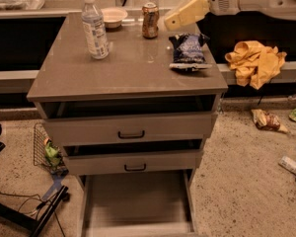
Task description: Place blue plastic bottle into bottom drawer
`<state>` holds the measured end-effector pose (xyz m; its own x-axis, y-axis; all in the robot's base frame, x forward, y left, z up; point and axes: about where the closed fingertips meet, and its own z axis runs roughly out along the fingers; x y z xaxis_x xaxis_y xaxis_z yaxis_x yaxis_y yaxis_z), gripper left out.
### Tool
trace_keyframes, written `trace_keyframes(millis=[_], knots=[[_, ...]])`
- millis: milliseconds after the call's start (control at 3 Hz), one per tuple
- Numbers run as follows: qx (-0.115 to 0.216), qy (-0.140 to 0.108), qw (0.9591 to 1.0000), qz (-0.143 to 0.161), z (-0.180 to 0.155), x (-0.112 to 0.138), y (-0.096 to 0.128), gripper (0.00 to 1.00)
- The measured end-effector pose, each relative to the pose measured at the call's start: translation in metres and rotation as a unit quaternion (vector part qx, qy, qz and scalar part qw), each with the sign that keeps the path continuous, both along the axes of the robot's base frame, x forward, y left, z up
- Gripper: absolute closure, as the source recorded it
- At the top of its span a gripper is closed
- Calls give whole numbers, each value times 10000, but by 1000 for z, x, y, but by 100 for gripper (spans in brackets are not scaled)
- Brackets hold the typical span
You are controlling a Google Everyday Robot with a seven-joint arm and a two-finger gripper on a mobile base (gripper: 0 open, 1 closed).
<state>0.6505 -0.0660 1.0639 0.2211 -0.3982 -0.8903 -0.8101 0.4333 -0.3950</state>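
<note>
camera view: blue plastic bottle stands upright, well left of the claw, whose opening i cannot tell.

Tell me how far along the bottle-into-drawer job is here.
Done: the bottom drawer stands pulled out, with no bottle in it. In hand: the gripper hangs above the back right of the cabinet top, beside the can and well apart from the blue plastic bottle. Left: the bottle stands upright at the back left, ungrasped; reaching, grasping and lowering it into the drawer all remain.
</note>
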Motion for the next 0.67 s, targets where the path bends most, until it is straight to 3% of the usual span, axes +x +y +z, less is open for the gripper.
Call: trace_keyframes(millis=[333, 667], knots=[[189, 16, 9998, 58, 3, 2, 9, 0], [99, 78, 9999, 49, 2, 5, 12, 0]])
